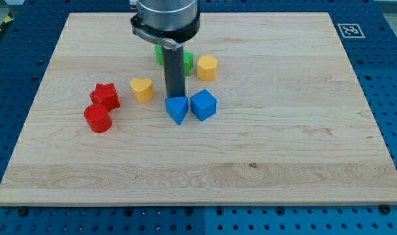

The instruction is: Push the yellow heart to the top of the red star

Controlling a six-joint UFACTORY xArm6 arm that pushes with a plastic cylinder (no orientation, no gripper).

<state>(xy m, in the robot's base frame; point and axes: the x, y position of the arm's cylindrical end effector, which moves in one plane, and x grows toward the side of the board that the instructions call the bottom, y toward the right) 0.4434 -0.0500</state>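
Note:
The yellow heart (142,89) lies on the wooden board, right of the red star (105,96) with a small gap between them. My tip (175,96) is at the lower end of the dark rod, to the right of the yellow heart and just above the blue triangular block (177,109). The tip is apart from the heart.
A red cylinder (97,118) sits just below the red star. A blue cube (203,104) lies right of the blue triangular block. A yellow hexagon block (207,67) and a green block (187,63), partly hidden behind the rod, lie toward the view's top. The board's edge (198,205) runs along the bottom.

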